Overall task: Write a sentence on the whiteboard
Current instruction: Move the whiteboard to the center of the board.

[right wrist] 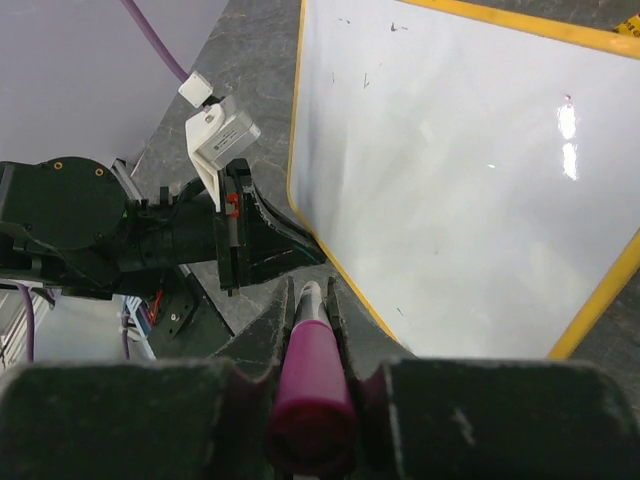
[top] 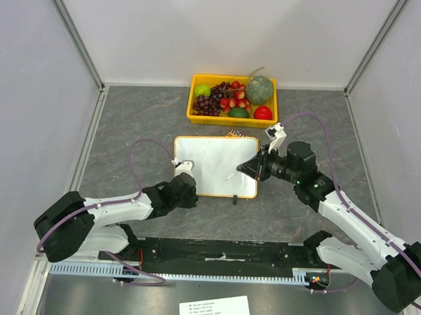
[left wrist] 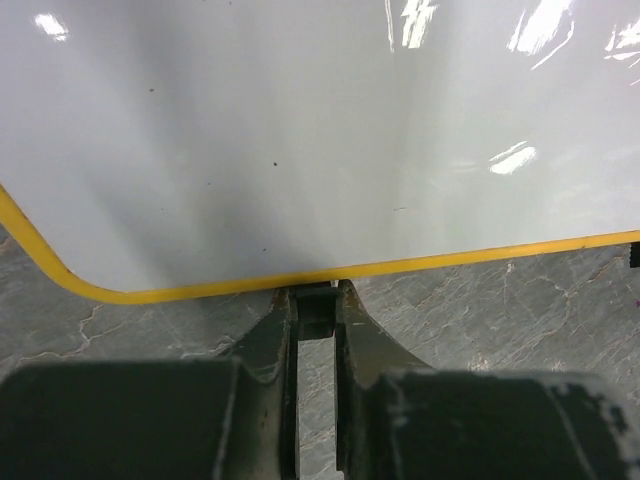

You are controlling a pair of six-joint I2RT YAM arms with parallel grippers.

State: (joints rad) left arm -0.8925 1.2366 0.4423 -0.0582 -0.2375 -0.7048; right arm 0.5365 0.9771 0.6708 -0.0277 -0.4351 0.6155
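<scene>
The whiteboard [top: 216,166] lies flat mid-table, glossy white in a yellow-orange frame. No sentence shows on it; its surface is blank apart from tiny specks. My left gripper [left wrist: 316,298] sits at the board's near-left edge [top: 187,179], shut on a small black clip foot [left wrist: 316,312] against the frame. From the right, my right gripper [right wrist: 311,290] reaches over the board [top: 246,169], shut on a pink-purple marker [right wrist: 312,360]. The marker's pale tip [top: 232,177] points at the board's lower middle. It does not touch the surface.
A yellow tray [top: 191,105] of fruit stands behind the board. A small dark object [top: 235,133] lies at the board's near edge. A printed paper sheet [top: 215,311] lies in front of the arm bases. Grey walls enclose the table on three sides.
</scene>
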